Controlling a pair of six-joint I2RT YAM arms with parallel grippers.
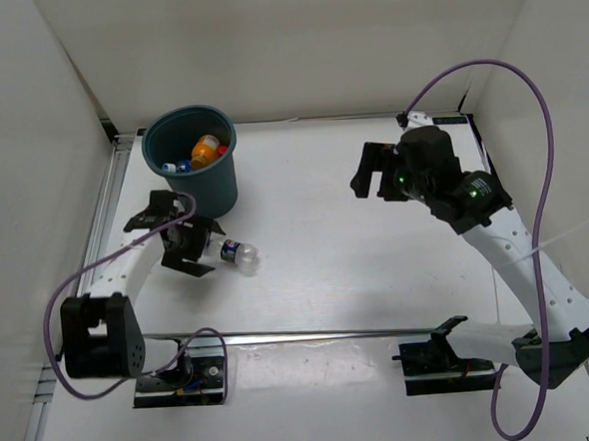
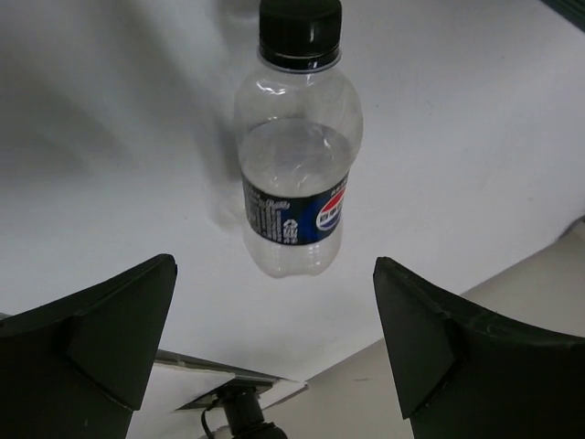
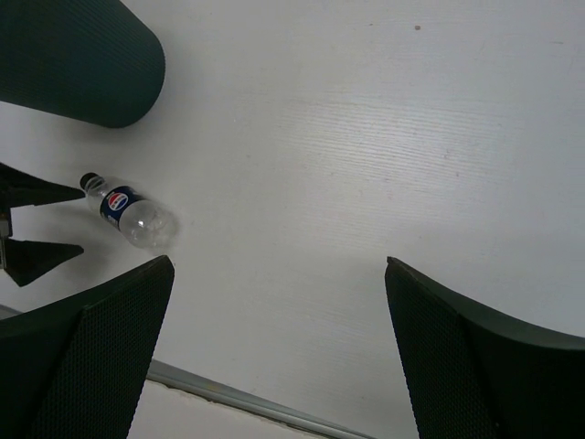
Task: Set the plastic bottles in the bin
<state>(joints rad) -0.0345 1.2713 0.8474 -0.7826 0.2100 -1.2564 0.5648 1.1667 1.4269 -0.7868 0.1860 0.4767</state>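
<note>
The small clear bottle with a dark label (image 1: pixel 239 254) lies on its side on the white table, in front of the bin. My left gripper (image 1: pixel 206 249) is open and hovers right beside it. In the left wrist view the bottle (image 2: pixel 297 169) lies beyond the open gripper (image 2: pixel 274 338), not between the fingers. The dark teal bin (image 1: pixel 195 192) stands at the far left and holds the orange-filled bottle (image 1: pixel 206 148), a red cap (image 1: pixel 222 150) and a blue-labelled bottle (image 1: pixel 176 168). My right gripper (image 1: pixel 377 172) is open, empty and raised at the far right. The right wrist view shows the bottle (image 3: pixel 132 217) and bin (image 3: pixel 82 59).
White walls enclose the table on three sides. A metal rail (image 1: pixel 331 332) runs across the near edge in front of the arm bases. The purple cable (image 1: pixel 541 165) loops over the right arm.
</note>
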